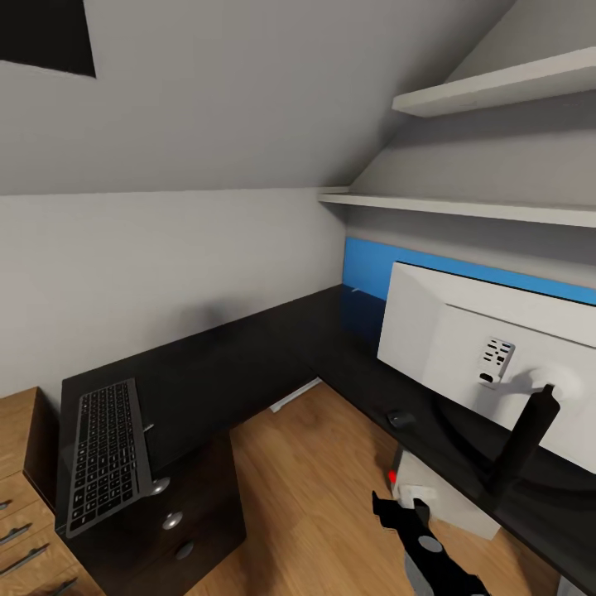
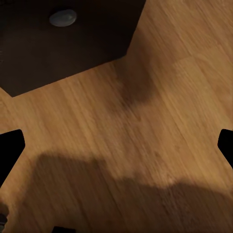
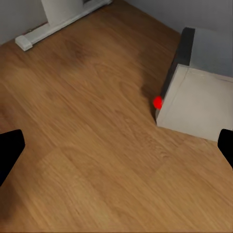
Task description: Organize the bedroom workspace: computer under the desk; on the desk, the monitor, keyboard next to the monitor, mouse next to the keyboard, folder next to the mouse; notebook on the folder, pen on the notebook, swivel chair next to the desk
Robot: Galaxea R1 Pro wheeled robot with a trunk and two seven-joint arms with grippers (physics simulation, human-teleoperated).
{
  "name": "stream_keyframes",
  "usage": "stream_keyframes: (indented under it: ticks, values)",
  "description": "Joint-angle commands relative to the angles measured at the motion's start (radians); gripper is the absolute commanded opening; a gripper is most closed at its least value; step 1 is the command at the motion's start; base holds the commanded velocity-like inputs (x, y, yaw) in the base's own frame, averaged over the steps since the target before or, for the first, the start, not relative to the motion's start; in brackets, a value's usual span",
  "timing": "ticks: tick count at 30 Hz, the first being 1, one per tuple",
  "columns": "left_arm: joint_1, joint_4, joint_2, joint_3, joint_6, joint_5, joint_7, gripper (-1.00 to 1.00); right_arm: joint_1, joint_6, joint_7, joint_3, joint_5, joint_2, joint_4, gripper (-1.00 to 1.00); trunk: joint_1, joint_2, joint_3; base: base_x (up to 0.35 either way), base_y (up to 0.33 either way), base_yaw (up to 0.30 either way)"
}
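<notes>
Nearest the head camera, the right gripper [image 1: 396, 507] is seen low over the wood floor [image 1: 314, 488], its dark fingers spread apart and nothing held between them; in the right wrist view the two fingertips stand at opposite edges with bare floor between. Just beyond it, the computer [image 1: 447, 501], a pale box with a red light, is found on the floor under the right wing of the desk [image 1: 248, 356], so that part of the task is judged met. The monitor [image 1: 488, 364] is carried on that wing with its white back turned to the robot, and the mouse [image 1: 401, 419] lies at the wing's front edge beside it. The keyboard [image 1: 103, 451] is left at the near end of the left wing, above the drawers [image 1: 178, 521], well apart from the monitor, its long axis running along that wing's front-to-back line. The left arm is judged the nearer one for fetching it. The left gripper [image 2: 116, 141] is likewise open over the floor beside the drawer unit, pointed downward. No folder, notebook or pen can be made out.
</notes>
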Motion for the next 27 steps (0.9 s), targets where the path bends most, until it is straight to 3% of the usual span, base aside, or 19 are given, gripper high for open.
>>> stream_keyframes:
  ticks: [1, 3, 9, 15, 19, 27]
  values:
    - [-0.001, 0.001, 0.0, 0.001, -0.003, 0.011, -0.007, 1.0, -0.001, 0.001, 0.001, -0.007, 0.002, 0.005, -0.014, 1.0, 0.0, -0.001, -0.001, 0.0, 0.0, 0.0]
    - [-0.001, 0.001, -0.001, 0.006, -0.003, 0.01, -0.007, 1.0, -0.001, 0.014, -0.001, -0.008, 0.002, 0.014, -0.083, 1.0, 0.0, -0.001, -0.001, 0.0, 0.0, 0.0]
    - [-0.001, 0.001, -0.001, 0.009, -0.003, 0.01, -0.007, 1.0, -0.001, 0.046, -0.003, -0.008, 0.001, 0.019, -0.17, 1.0, 0.0, -0.001, -0.001, 0.0, 0.0, 0.0]
    - [-0.001, 0.001, -0.001, 0.01, -0.003, 0.011, -0.007, 1.0, -0.001, 0.155, -0.004, -0.009, -0.001, 0.029, -0.278, 1.0, 0.0, -0.001, -0.001, 0.0, 0.0, 0.0]
    - [-0.001, 0.001, -0.001, 0.01, -0.003, 0.011, -0.006, 1.0, -0.001, 0.241, -0.005, -0.015, -0.031, 0.03, -0.372, 1.0, 0.0, -0.001, -0.001, 0.0, 0.0, 0.0]
    - [-0.001, 0.001, -0.001, 0.01, -0.003, 0.012, -0.006, 1.0, -0.001, 0.256, -0.027, -0.031, -0.055, 0.028, -0.419, 1.0, 0.0, -0.001, -0.001, 0.0, 0.0, 0.0]
